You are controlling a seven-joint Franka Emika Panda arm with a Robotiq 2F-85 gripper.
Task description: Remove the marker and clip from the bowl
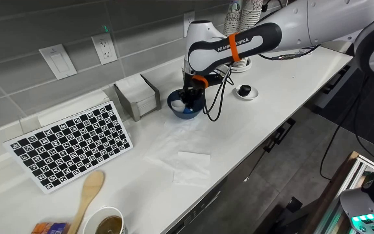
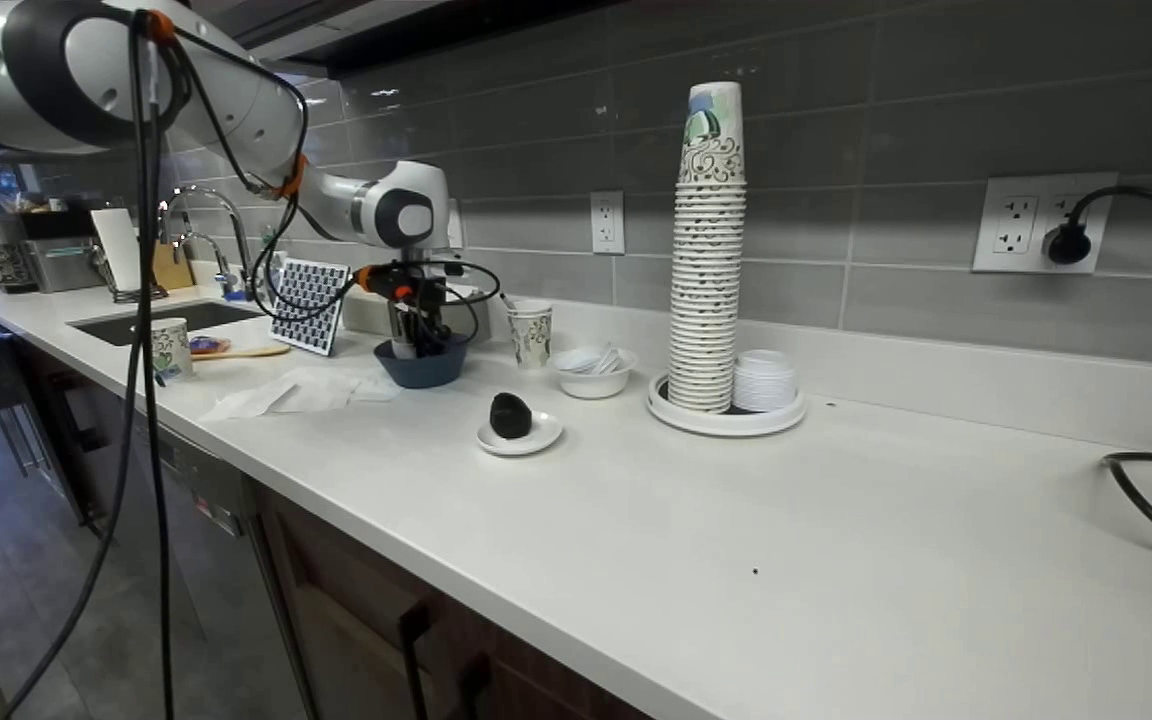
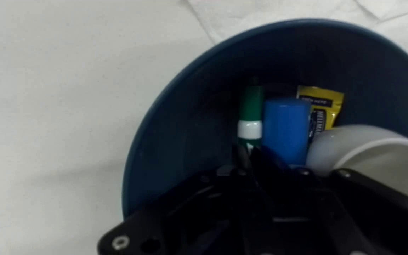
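The dark blue bowl (image 1: 189, 115) stands on the counter; it also shows in an exterior view (image 2: 423, 373) and in the wrist view (image 3: 179, 88). Inside lie a green marker with a white band (image 3: 250, 106), a blue cylinder (image 3: 285, 127), a yellow packet (image 3: 320, 96) and a tipped white cup (image 3: 345, 141). My gripper (image 3: 249, 154) points down into the bowl. Its fingertips are close together over the marker's near part, hiding that end. It is too dark to tell whether they pinch the marker. I see no clip; it is hidden or out of view.
A white dish with a black item (image 1: 251, 94) stands beside the bowl. A napkin holder (image 1: 138, 97) is close behind. White napkins (image 1: 192, 167) lie in front. A white bowl of plastic utensils (image 2: 593, 383), a patterned cup (image 2: 531, 335) and a cup stack (image 2: 706, 270) stand near the wall.
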